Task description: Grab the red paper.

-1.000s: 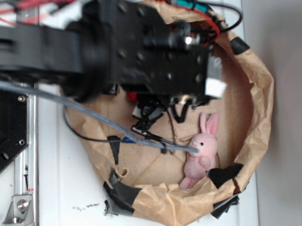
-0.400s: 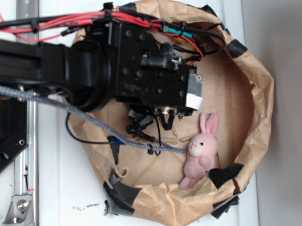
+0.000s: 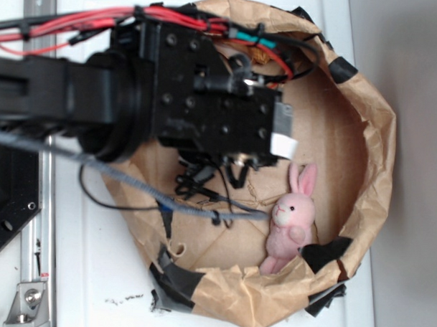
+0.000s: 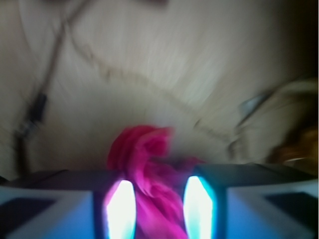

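In the wrist view the red paper [image 4: 149, 169], a wrinkled magenta-red wad, fills the gap between my two bright fingers [image 4: 119, 206] and sticks out past their tips. My gripper [image 4: 159, 186] is shut on it, over the brown paper floor. The view is blurred by motion. In the exterior view the black arm and gripper [image 3: 233, 164] hang over the left half of the brown paper nest [image 3: 363, 140]; the arm hides the red paper there.
A pink plush rabbit [image 3: 292, 220] lies at the nest's lower right wall. Red wires [image 3: 101, 19] run along the arm's top. A grey cable [image 3: 131, 185] and black cords cross the nest floor. Black tape patches mark the rim; a metal rail [image 3: 36, 257] stands at the left.
The arm has shifted left and up over the nest. A second ago a bit of red showed under the gripper; the arm now covers it. The rabbit has stayed put.
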You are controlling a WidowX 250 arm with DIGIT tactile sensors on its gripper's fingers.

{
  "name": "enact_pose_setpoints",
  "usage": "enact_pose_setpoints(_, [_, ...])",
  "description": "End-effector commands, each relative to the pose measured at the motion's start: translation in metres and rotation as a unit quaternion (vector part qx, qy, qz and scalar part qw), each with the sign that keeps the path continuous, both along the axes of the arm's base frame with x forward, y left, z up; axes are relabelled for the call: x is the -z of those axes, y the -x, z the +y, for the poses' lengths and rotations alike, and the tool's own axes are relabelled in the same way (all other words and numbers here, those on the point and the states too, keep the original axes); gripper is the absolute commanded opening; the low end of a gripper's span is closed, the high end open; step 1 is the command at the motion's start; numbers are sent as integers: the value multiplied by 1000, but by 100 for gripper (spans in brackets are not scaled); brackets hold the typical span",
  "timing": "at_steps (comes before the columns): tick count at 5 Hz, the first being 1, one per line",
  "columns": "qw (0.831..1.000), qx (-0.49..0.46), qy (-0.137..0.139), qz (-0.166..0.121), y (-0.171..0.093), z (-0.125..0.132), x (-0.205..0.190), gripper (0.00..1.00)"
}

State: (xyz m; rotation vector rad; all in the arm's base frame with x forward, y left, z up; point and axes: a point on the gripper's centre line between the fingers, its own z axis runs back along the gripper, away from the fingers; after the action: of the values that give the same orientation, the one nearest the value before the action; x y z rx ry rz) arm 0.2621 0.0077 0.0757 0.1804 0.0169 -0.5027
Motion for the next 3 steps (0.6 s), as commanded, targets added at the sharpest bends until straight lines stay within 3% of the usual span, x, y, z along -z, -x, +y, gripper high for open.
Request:
enact_pose_setpoints(1, [992, -65, 98, -45, -38, -42, -68, 0])
enact_pose_setpoints(2, [992, -79, 99, -24, -37, -43, -57, 0])
enact_pose_setpoints(3, [995, -53, 83, -34, -33, -17, -43, 100])
